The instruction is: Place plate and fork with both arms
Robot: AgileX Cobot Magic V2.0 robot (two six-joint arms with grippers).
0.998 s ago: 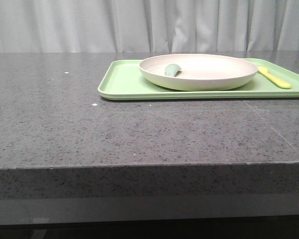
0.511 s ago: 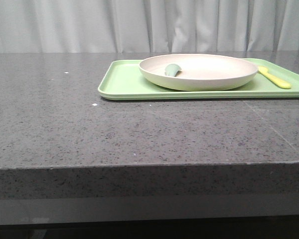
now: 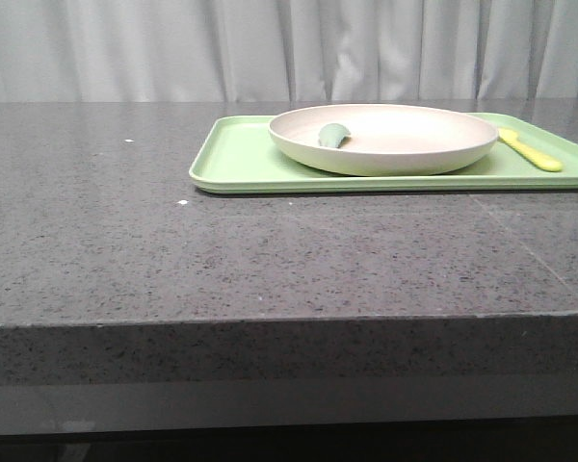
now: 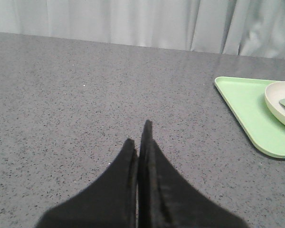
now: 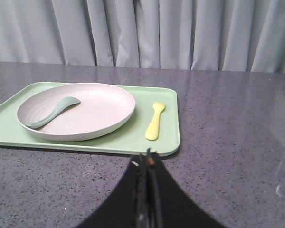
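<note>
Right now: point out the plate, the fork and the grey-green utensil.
plate (image 5: 92, 114), right wrist view, bare inner floor.
fork (image 5: 155, 122), right wrist view, middle of handle, on the green tray.
grey-green utensil (image 5: 52, 112), right wrist view, mid-length, lying in the plate.

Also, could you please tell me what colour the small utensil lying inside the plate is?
Muted grey-green; the utensil in the plate shows best in the right wrist view.
</note>
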